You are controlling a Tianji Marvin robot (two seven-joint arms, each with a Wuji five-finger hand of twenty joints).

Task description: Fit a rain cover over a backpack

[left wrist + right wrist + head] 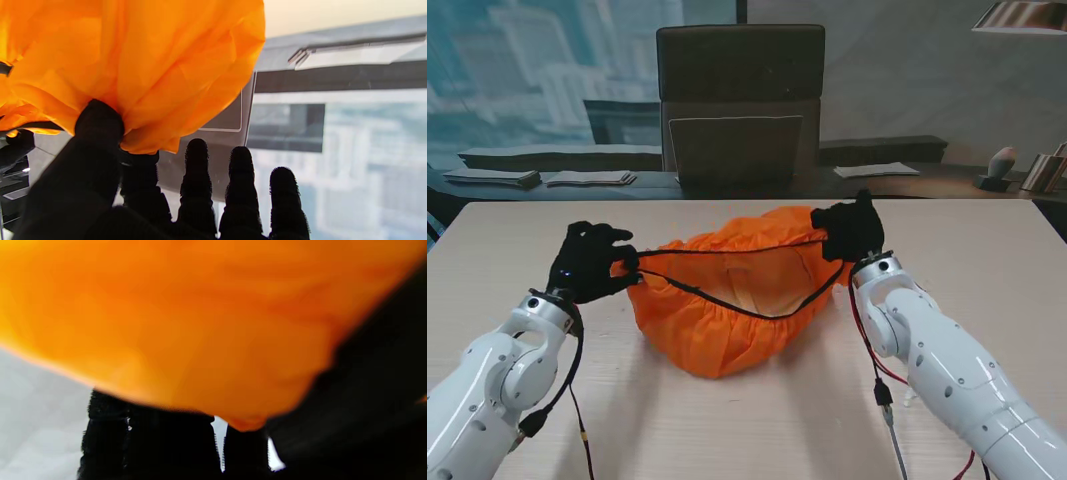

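The orange rain cover (727,310) hangs over the middle of the table, its black elastic rim stretched wide between my two hands and its mouth facing up. My left hand (592,262) pinches the left end of the rim. In the left wrist view the cover (143,66) is caught between thumb and forefinger, while the other fingers (196,166) stay straight. My right hand (852,228) is shut on the right end of the rim. Blurred orange cloth (200,323) fills the right wrist view. No backpack can be made out.
A dark office chair (740,100) stands at the table's far edge. Beyond it, stacks of paper (587,178) lie on a low dark ledge. Red and black cables (877,380) hang along my right forearm. The pale wooden table (987,250) extends on both sides.
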